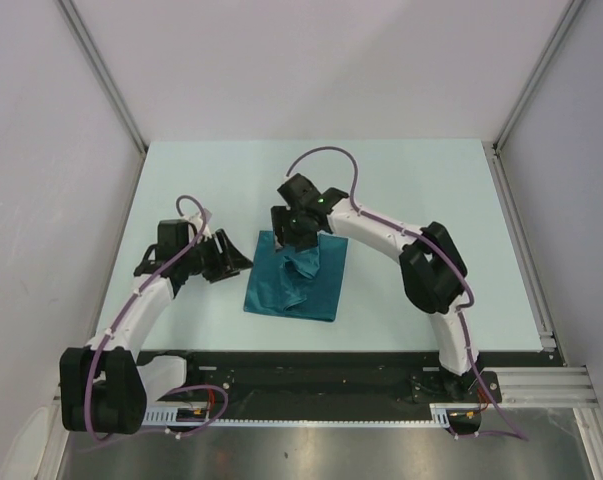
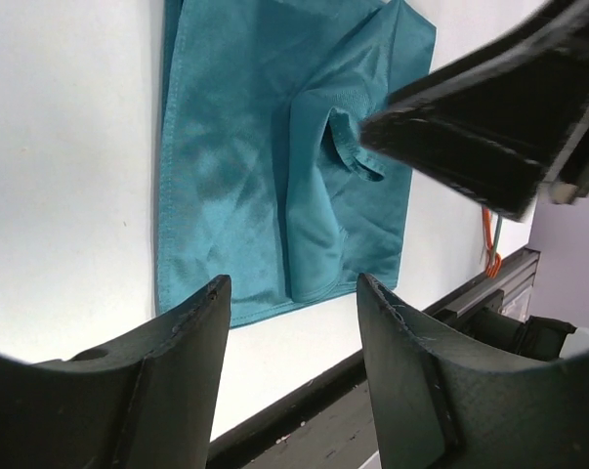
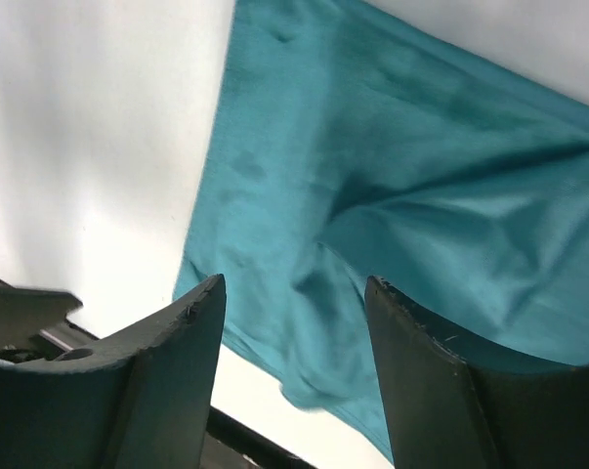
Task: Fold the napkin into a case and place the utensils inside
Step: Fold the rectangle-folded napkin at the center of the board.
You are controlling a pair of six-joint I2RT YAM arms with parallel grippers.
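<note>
The teal napkin (image 1: pixel 295 278) lies on the pale table, partly folded, with a rumpled ridge running down its middle. It also shows in the left wrist view (image 2: pixel 235 166) and in the right wrist view (image 3: pixel 401 166). My right gripper (image 1: pixel 299 238) hovers over the napkin's far edge, open and holding nothing (image 3: pixel 294 293). My left gripper (image 1: pixel 237 262) is just left of the napkin, apart from it, open and empty (image 2: pixel 294 293). One right fingertip (image 2: pixel 470 127) shows above the cloth in the left wrist view. The orange-red utensil is out of view.
The pale table (image 1: pixel 431 200) is walled by white panels and metal frame posts at the back and sides. A black rail (image 1: pixel 321 368) runs along the near edge by the arm bases. Orange and green wires (image 2: pixel 490 244) hang by that rail.
</note>
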